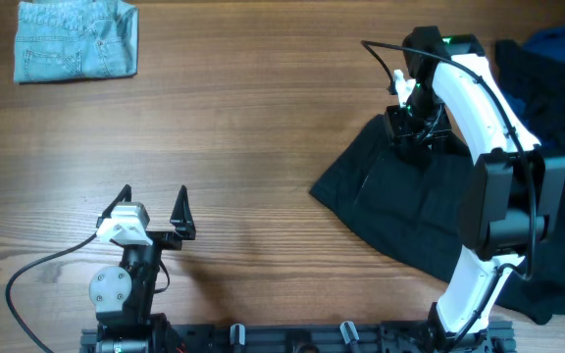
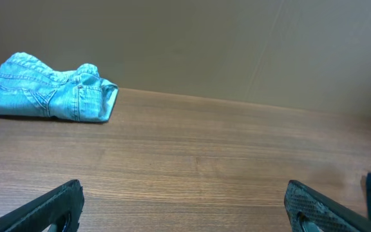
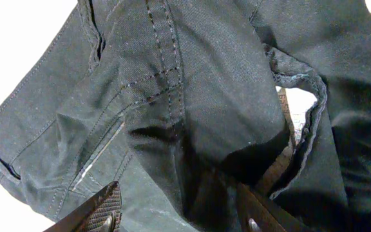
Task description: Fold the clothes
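On the right half of the table [image 1: 263, 127] a black garment [image 1: 410, 211] lies spread but rumpled, one corner pointing left, its far edge under the right arm. Right fingers [image 1: 405, 126] are above that far edge of the garment. Right wrist view: right fingers [image 3: 105, 212] are apart, one at each lower side of the frame, with black garment [image 3: 192, 96] bunched up in a ridge between them. Cloth fills almost the whole view, with double-stitched seams and a pocket-like edge visible. Fingers are not clamped on the cloth.

Behind the right arm, at the far right corner, is a dark blue garment [image 1: 562, 44], crumpled, touching or overlapping the black one; can't tell which.

Folded light-blue jeans [image 1: 75, 41] sit at the far left corner of the table, well apart from everything else. Left wrist view shows the same jeans [image 2: 50, 95] ahead and to the left.

Left fingers [image 1: 181, 214] are near the front left of the table, spread wide, holding nothing, over bare wood. Left wrist view shows left fingers [image 2: 53, 206] low at both sides, only table [image 2: 192, 161] between.
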